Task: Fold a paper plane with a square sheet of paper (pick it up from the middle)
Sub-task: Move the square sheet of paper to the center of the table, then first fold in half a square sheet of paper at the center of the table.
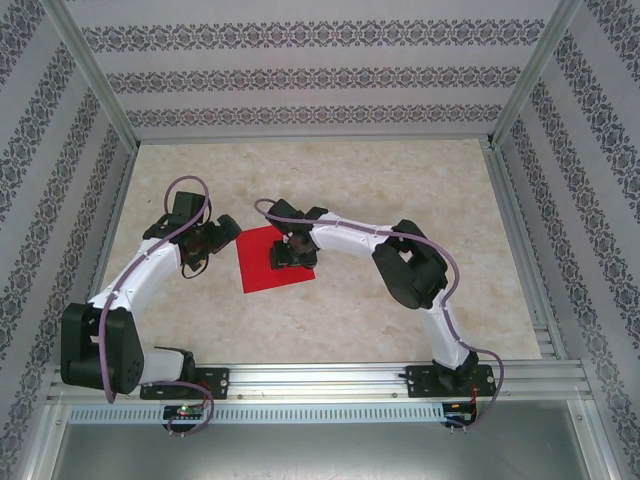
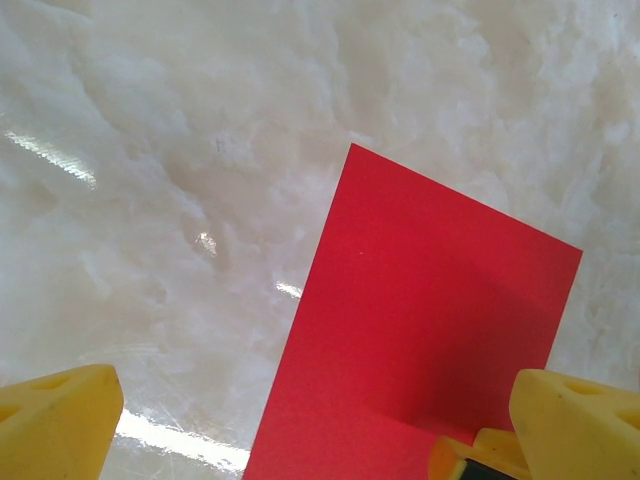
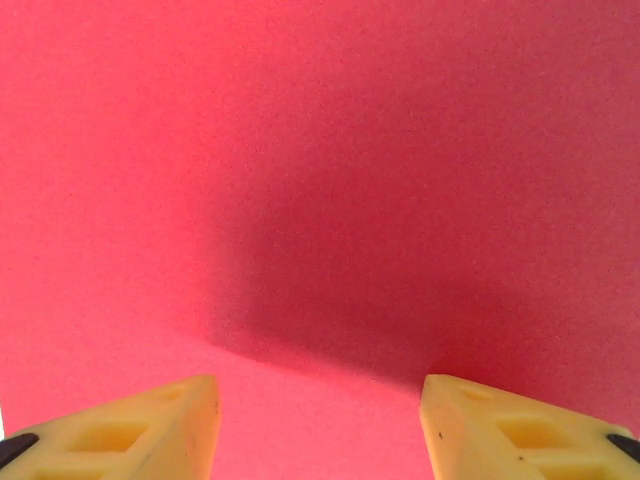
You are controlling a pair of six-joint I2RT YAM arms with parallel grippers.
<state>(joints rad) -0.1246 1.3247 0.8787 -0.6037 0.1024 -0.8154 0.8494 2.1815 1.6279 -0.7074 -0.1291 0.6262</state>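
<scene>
The square sheet of paper lies bright red on the marble table, between the two arms. My right gripper is down on its middle. In the right wrist view its yellow fingertips stand apart, the red sheet beneath and between them, and the paper rises in a low hump there. My left gripper hovers just left of the sheet, wide open with nothing in it. In the left wrist view the sheet runs under the gap between its fingers. No paper plane shape is formed.
The pale marble tabletop surrounds the sheet. Patterned walls and aluminium frame posts close in the back and sides. A metal rail with the arm bases runs along the near edge.
</scene>
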